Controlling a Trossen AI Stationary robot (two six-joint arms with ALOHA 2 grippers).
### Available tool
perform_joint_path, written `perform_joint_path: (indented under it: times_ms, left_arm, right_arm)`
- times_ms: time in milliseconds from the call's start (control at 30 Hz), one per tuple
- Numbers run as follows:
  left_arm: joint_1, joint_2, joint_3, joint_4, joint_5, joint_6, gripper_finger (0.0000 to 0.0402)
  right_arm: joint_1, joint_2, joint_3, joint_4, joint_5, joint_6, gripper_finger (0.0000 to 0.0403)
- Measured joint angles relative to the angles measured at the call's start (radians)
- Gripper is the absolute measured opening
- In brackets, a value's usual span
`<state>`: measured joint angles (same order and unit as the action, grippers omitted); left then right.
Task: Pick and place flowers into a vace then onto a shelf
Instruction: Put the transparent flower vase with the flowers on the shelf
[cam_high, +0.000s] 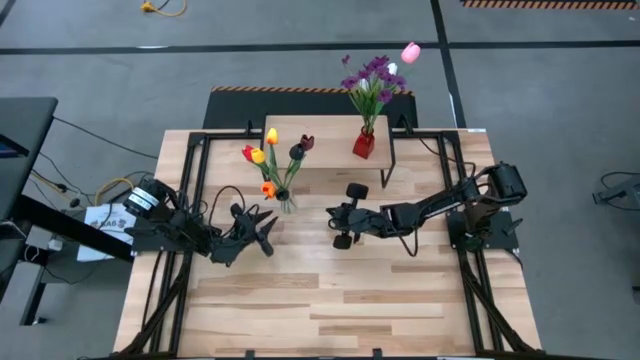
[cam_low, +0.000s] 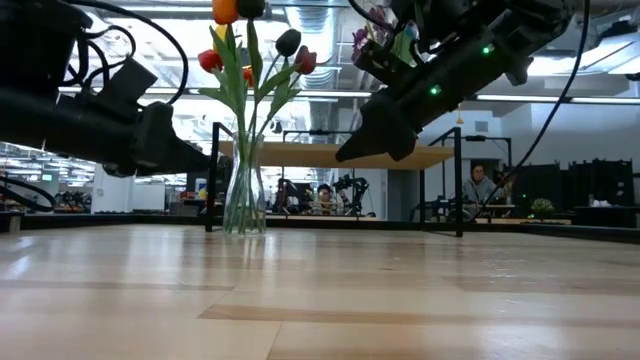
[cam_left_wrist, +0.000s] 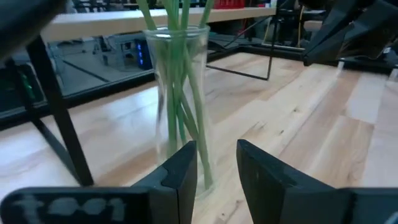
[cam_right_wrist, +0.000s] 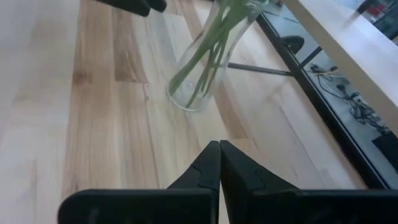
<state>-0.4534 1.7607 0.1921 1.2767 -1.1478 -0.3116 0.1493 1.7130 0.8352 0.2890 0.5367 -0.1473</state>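
Item: left gripper (cam_high: 262, 232), fingers parted, holding nothing, just short of the clear glass vase (cam_high: 287, 200) at its 2 o'clock. Right gripper (cam_high: 338, 224), fingers pressed together, empty, at the vase's 4 o'clock. Tulips (cam_high: 272, 160) already stand in the vase on the table, just before the shelf (cam_high: 325, 140). Red vase (cam_high: 364, 145) of purple flowers (cam_high: 375, 78) already on shelf. Outstanding: lifting the glass vase onto the shelf.

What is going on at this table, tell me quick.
The tulips already stand in a clear glass vase on the table, just in front of the shelf, not yet on it. The left gripper faces the vase with its fingers open and nothing between them. The right gripper is shut and empty, raised off the table to the vase's right. A red vase of purple flowers is on the shelf.
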Motion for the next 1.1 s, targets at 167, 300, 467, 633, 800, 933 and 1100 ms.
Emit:
perform_joint_path:
  times_ms: [167,300,467,633,800,933,1100]
  left_arm:
    - [0.000,0.000,0.000,0.022,-0.027,0.056,0.0121]
    - [0.007,0.000,0.000,0.026,-0.043,0.059,0.0150]
    - [0.033,0.000,0.000,0.031,-0.044,0.058,0.0193]
    - [0.071,-0.001,0.000,0.054,-0.090,0.061,0.0225]
    - [0.114,-0.001,0.005,0.085,-0.061,0.083,0.0232]
    - [0.163,-0.001,0.005,0.086,-0.028,0.077,0.0233]
    - [0.220,-0.001,0.005,0.086,0.056,0.069,0.0233]
  right_arm:
    - [0.000,0.000,0.000,-0.012,0.020,0.000,0.0000]
    - [-0.001,0.000,0.000,-0.021,0.022,-0.001,0.0000]
    - [-0.008,0.000,0.000,-0.020,0.030,-0.008,0.0000]
    - [-0.024,0.000,0.000,-0.020,0.041,-0.018,0.0000]
    - [-0.042,0.000,0.000,-0.020,0.041,-0.037,0.0000]
    - [-0.049,0.000,0.000,-0.021,0.040,-0.052,0.0000]
    - [-0.049,0.000,0.000,-0.023,0.039,-0.086,0.0000]
